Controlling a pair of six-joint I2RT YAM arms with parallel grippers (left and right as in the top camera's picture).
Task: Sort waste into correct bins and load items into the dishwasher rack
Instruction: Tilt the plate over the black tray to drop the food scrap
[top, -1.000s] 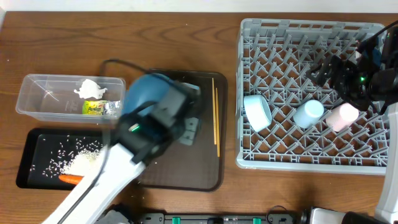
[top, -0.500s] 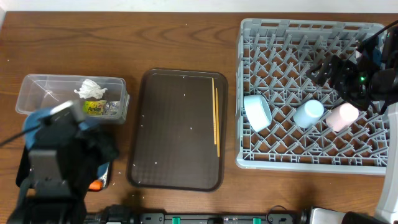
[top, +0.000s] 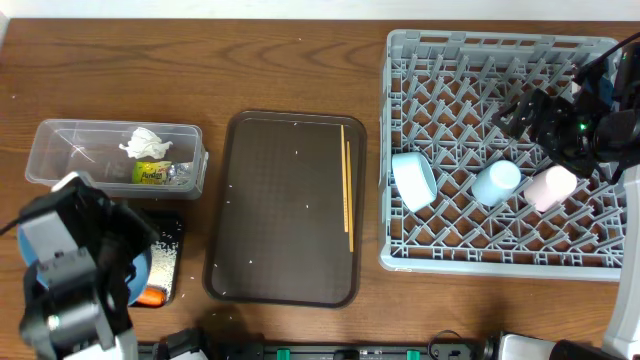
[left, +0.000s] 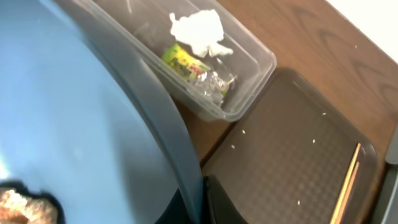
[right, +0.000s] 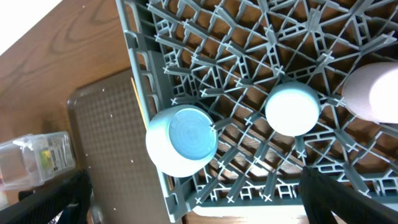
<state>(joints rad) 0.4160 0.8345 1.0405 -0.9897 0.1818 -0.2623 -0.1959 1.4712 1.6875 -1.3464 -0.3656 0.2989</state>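
My left gripper (left: 200, 202) is shut on the rim of the large blue plate (left: 74, 124), which is tilted over the black tray (top: 168, 238) at the table's front left. A brown food lump (left: 22, 205) lies on the plate. My left arm hides most of the tray; a few rice grains (top: 172, 232) and the carrot's end (top: 152, 296) show. The clear tub (top: 60, 160) holds the crumpled wrapper (top: 145, 142) and the green-yellow packet (top: 150, 174). The chopsticks (top: 347, 190) lie on the brown serving tray (top: 280, 210). My right gripper (top: 525, 112) hangs open above the rack (top: 470, 255).
In the rack, the white-blue bowl (top: 413, 180) rests on its side at the left. The light blue cup (top: 497, 182) and the pink cup (top: 550, 187) lie to its right. The serving tray sits between the tub and the rack.
My left arm has carried the blue plate from over the serving tray leftward to over the black tray. The right arm has not moved.
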